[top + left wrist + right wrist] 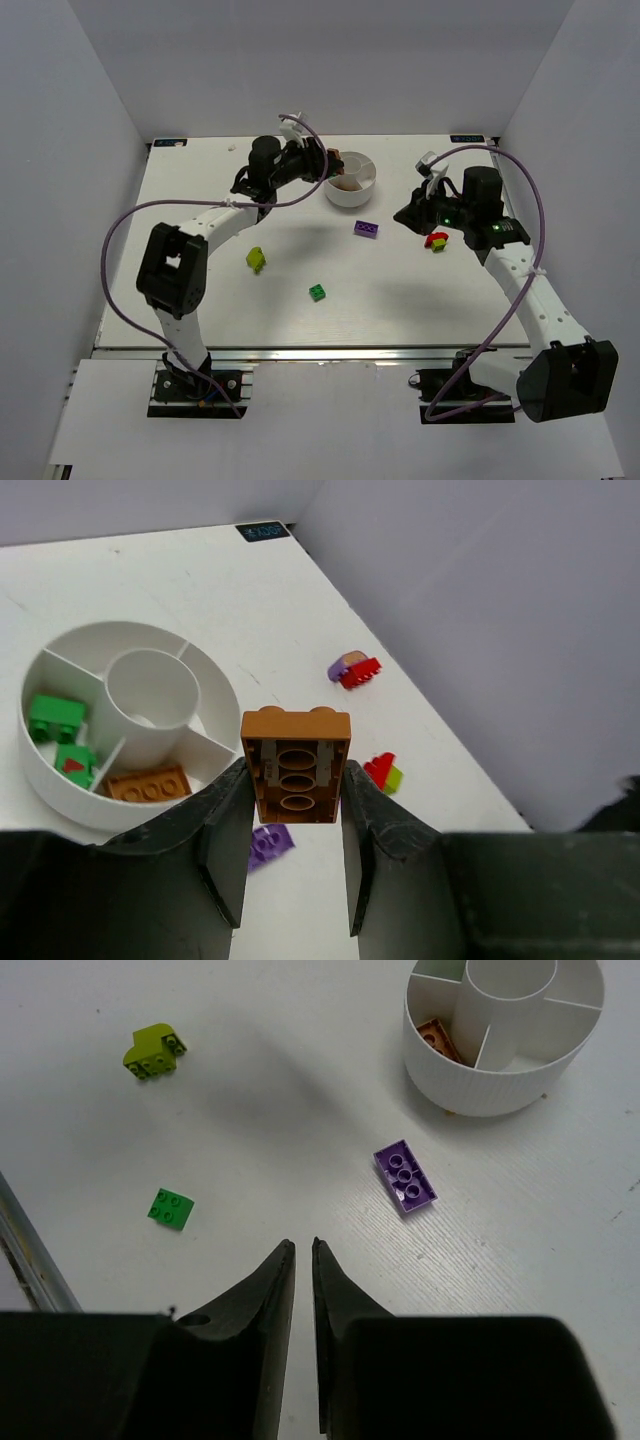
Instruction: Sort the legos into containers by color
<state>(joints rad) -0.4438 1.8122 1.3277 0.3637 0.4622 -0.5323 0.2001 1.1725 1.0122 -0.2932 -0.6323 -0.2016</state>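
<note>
While left hand (293,780) pinches orange lego (296,765), dish (60,792) sits just beside.

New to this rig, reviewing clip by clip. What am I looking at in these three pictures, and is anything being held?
Two robot arms are bolted to a table. One picture looks down from above; the other two come from cameras on each wrist. The left arm pinches an orange brick in its jaws, near a white dish already holding green bricks and a second orange brick. The right arm has its jaws almost closed, empty. Lying loose: purple brick, yellow-green brick, green brick.
</note>
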